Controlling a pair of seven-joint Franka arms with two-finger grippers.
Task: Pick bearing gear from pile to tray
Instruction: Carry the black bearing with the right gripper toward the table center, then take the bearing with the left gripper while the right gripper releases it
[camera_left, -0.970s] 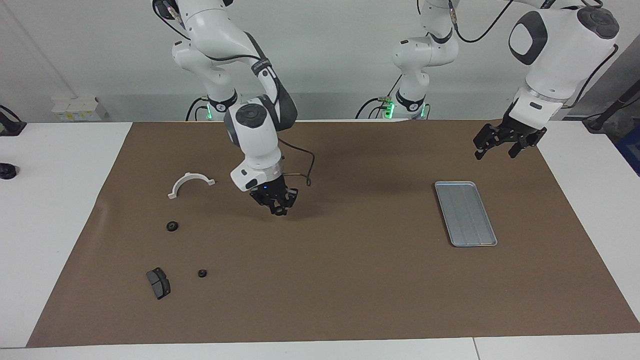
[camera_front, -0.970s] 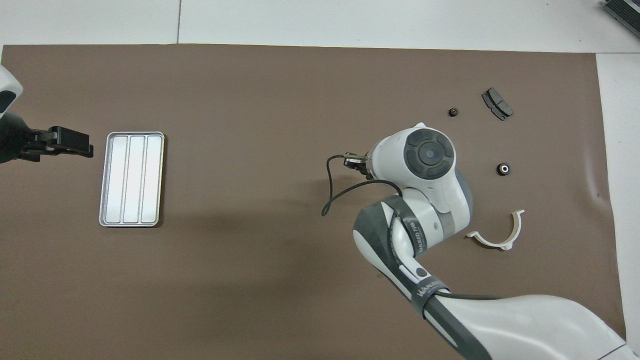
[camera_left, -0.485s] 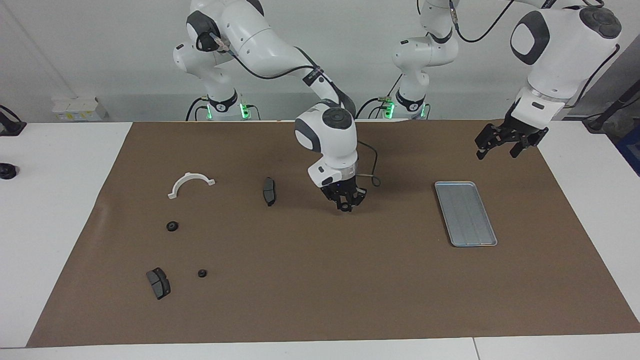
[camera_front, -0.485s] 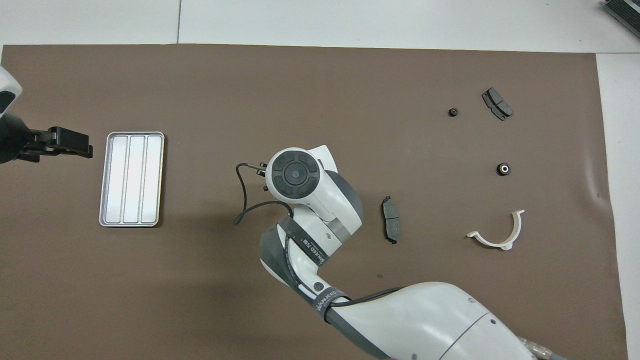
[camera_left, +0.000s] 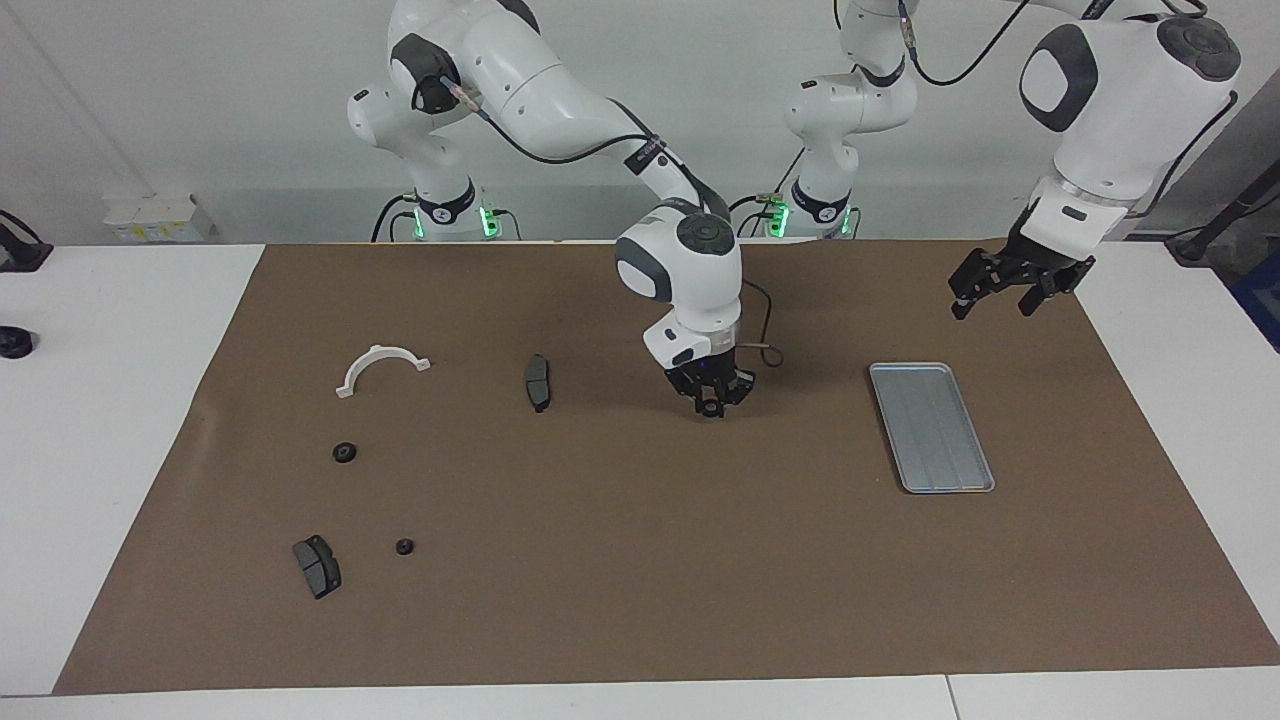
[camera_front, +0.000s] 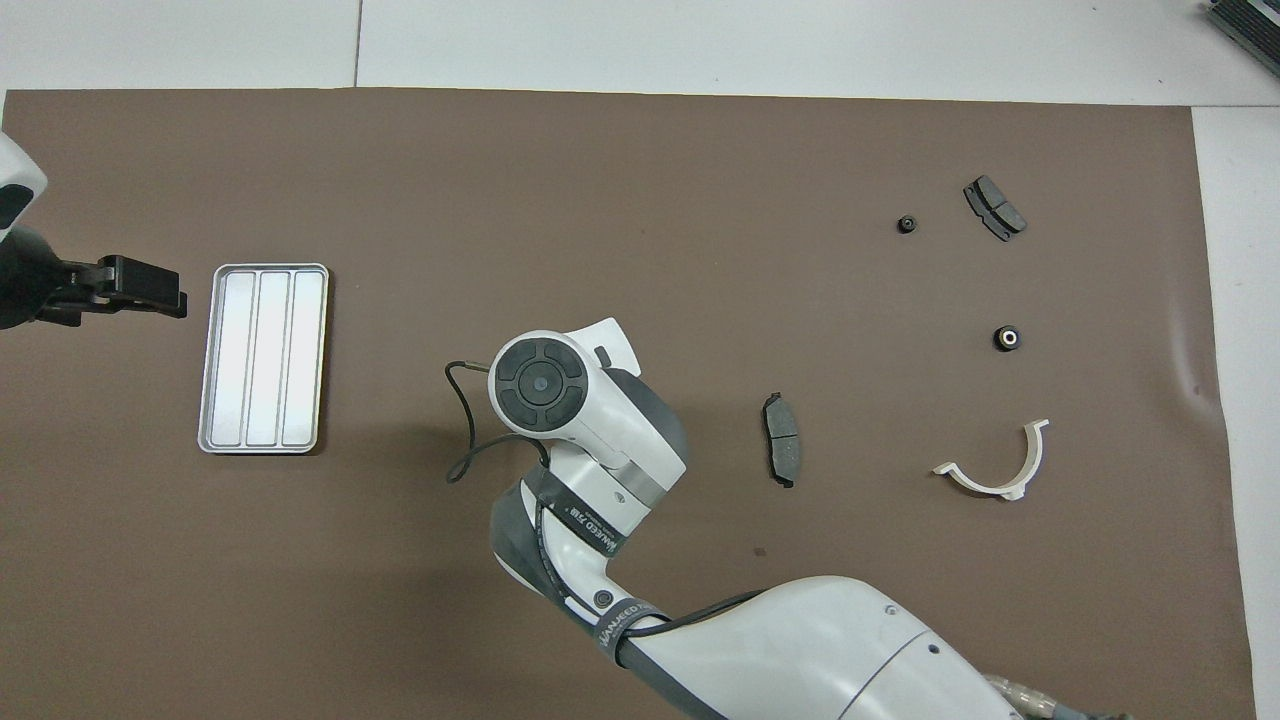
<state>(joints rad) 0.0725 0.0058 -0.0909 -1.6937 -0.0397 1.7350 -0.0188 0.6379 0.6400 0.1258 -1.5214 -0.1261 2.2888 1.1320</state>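
**Currently: right gripper over open mat between pile and tray**

The right gripper (camera_left: 710, 403) hangs low over the brown mat (camera_left: 640, 560), between a dark grey brake pad (camera_left: 537, 382) and the tray (camera_left: 978, 487). It points down, and it is most likely clenched on something that cannot be made out; from overhead its own wrist hides it.

The left gripper (camera_left: 1005, 292) waits with its jaws spread and nothing in them, over the mat just off the tray's outer long side.

The tray lies toward the left arm's end of the table. The pile is scattered at the right arm's end:

- a white half-ring bracket (camera_left: 381, 351) lies nearest the robots;
- a small black round piece (camera_left: 344, 452) with a pale centre (seen overhead) lies farther out;
- a second, smaller round piece (camera_left: 404, 546) and another brake pad (camera_left: 317, 565) lie farthest out, near each other but apart.
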